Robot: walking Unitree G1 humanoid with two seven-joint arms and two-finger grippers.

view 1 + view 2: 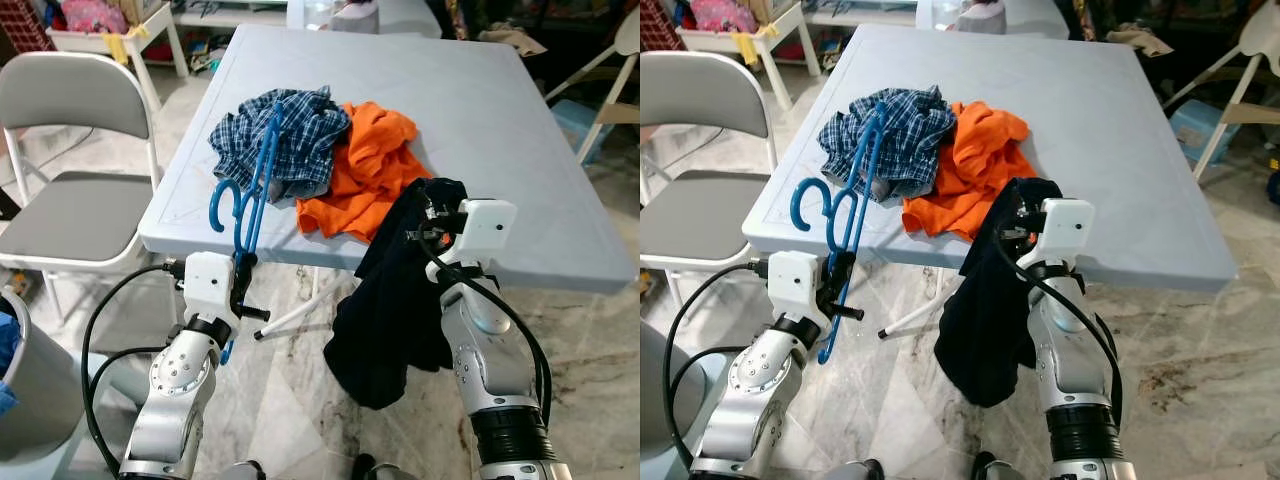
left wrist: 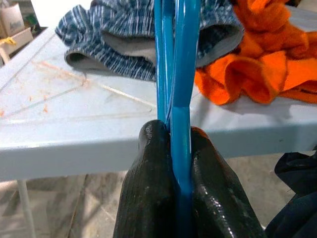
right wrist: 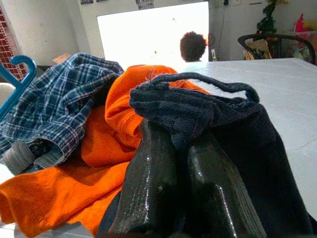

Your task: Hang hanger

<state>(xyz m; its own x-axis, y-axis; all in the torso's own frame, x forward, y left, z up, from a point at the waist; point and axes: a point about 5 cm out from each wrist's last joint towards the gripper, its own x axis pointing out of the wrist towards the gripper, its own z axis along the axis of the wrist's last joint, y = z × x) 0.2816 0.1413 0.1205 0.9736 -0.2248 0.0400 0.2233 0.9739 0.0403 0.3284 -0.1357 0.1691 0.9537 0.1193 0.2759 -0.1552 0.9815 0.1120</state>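
A blue plastic hanger point(image 1: 250, 190) leans up over the near edge of the pale blue table point(image 1: 500, 130), its hook point(image 1: 222, 203) curling to the left. My left gripper point(image 1: 243, 278) is shut on the hanger's middle, just below the table edge; the black fingers point(image 2: 148, 188) pinch the blue bars point(image 2: 179, 74). My right gripper point(image 1: 428, 232) is shut on a dark navy garment point(image 1: 390, 300) that hangs off the front edge toward the floor; its fingers point(image 3: 153, 183) clamp the corduroy fabric point(image 3: 198, 106).
A blue plaid garment point(image 1: 285, 135) and an orange one point(image 1: 365, 170) lie crumpled on the table. A grey folding chair point(image 1: 70, 190) stands to the left. White furniture with clutter point(image 1: 110, 30) stands at the far left. Marble floor point(image 1: 590, 350) lies below.
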